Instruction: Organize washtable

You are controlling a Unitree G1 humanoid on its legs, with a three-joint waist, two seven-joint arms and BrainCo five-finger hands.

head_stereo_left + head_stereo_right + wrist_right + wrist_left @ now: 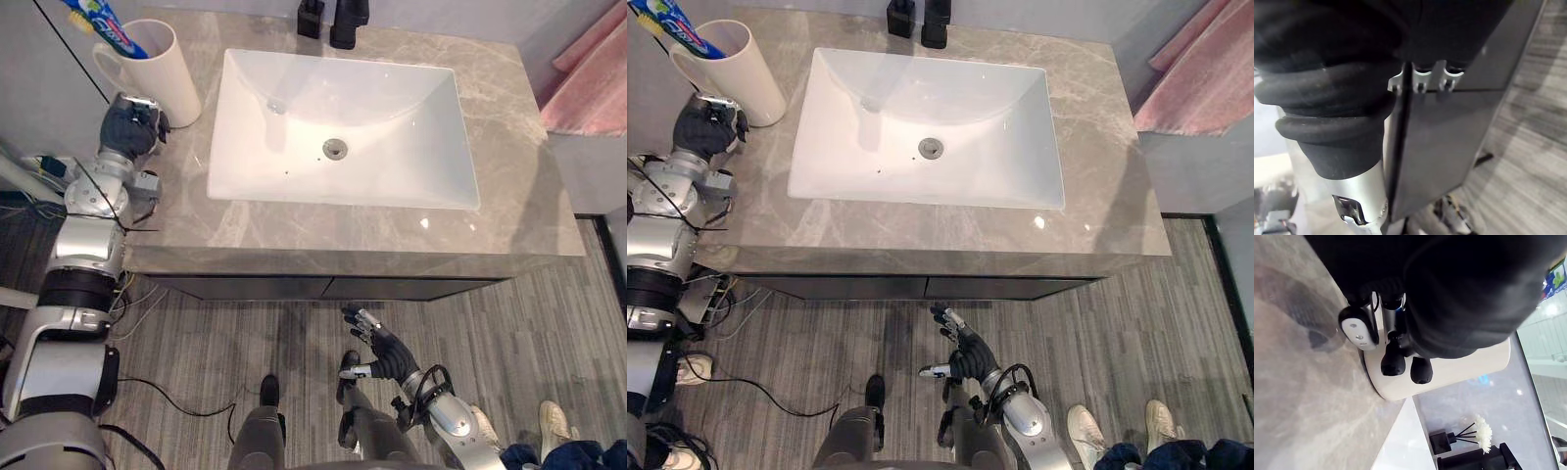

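Cup (pixel 157 73) beside curled left hand (pixel 129 125), right hand (pixel 384 351) low, fingers straight

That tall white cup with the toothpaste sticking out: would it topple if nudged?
Probably tips fairly easily: the white cup stands tall, and the toothpaste tube leans out above its rim. Its smooth wall and the polished stone counter suggest it may slide first. Pushing low, where the left hand is, seems safer.

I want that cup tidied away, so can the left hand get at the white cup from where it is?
Probably yes: the left hand is over the left edge of the counter, right beside the white cup, and nothing stands between them.
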